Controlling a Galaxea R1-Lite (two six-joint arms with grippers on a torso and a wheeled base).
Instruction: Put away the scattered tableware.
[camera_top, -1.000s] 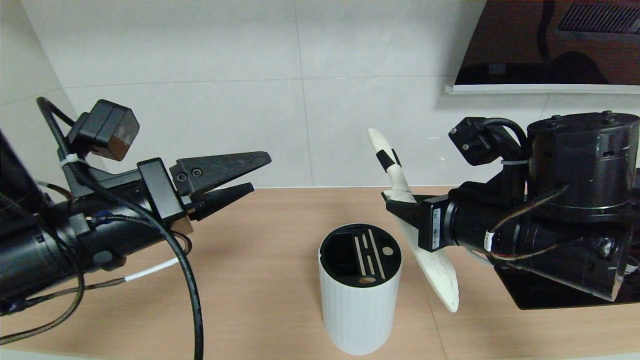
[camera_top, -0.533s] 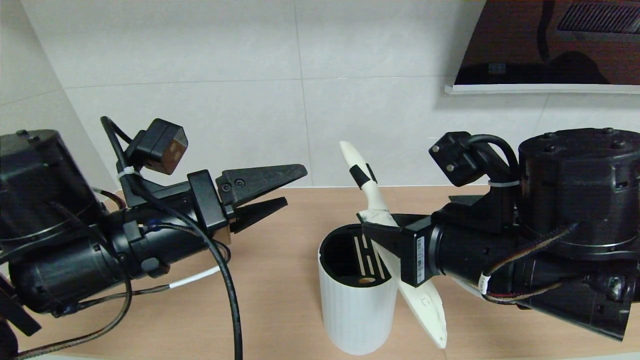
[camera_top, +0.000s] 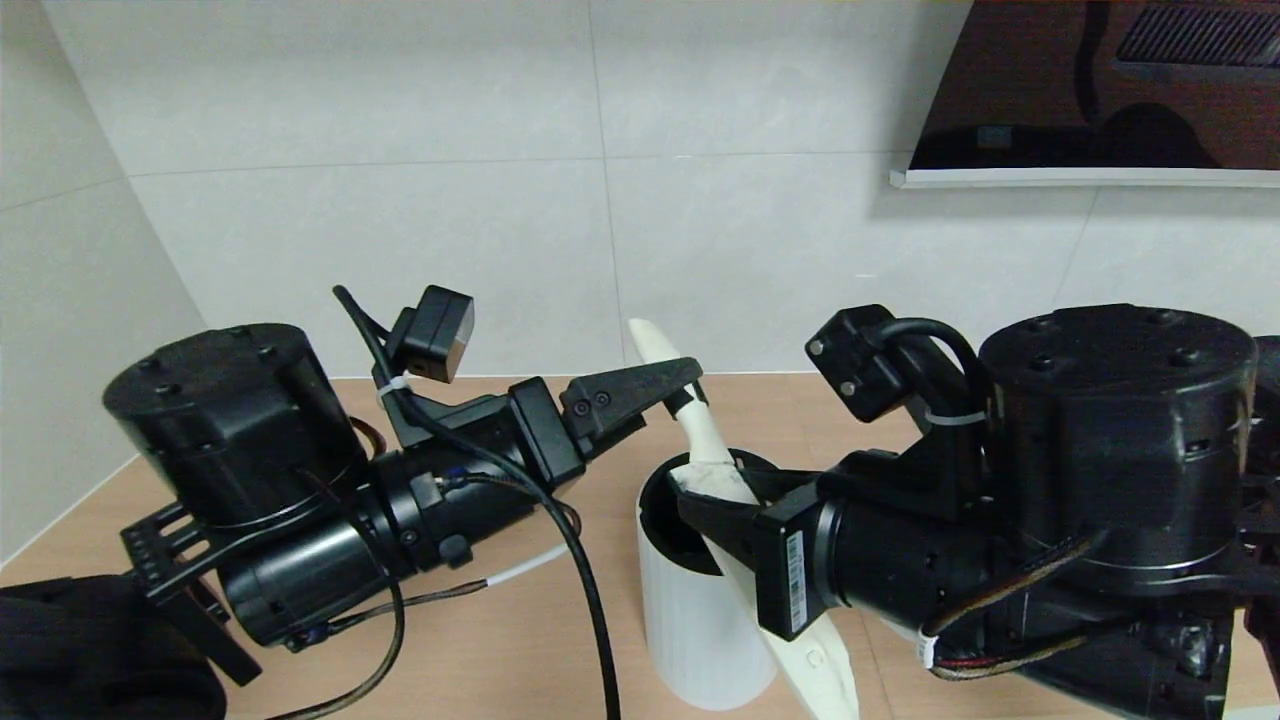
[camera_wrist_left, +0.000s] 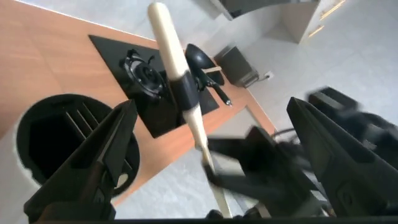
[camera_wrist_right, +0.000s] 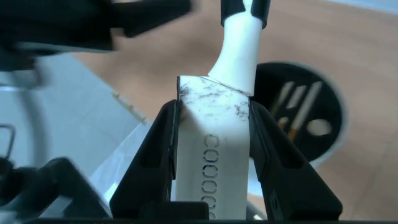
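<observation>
A white knife-like utensil (camera_top: 668, 372) with a black band on its handle stands tilted, its blade clamped in my right gripper (camera_top: 716, 500). It hangs over the rim of the white cylindrical holder (camera_top: 695, 630), whose black slotted insert (camera_wrist_right: 305, 118) is partly hidden by the gripper. In the right wrist view the fingers (camera_wrist_right: 163, 143) press on both sides of the blade (camera_wrist_right: 214, 149). My left gripper (camera_top: 668, 402) is open at the utensil's handle. In the left wrist view its fingers (camera_wrist_left: 99, 162) stand wide apart on either side of the handle (camera_wrist_left: 174, 59), not touching it.
The holder stands on a wooden counter (camera_top: 500, 640) against a tiled wall. A black cooktop (camera_wrist_left: 143, 74) with dark utensils lies farther along the counter. A dark range hood (camera_top: 1100, 90) hangs at the upper right.
My right arm carried the utensil leftward and down to the holder's rim. My left arm swung right until its open fingers flank the handle.
</observation>
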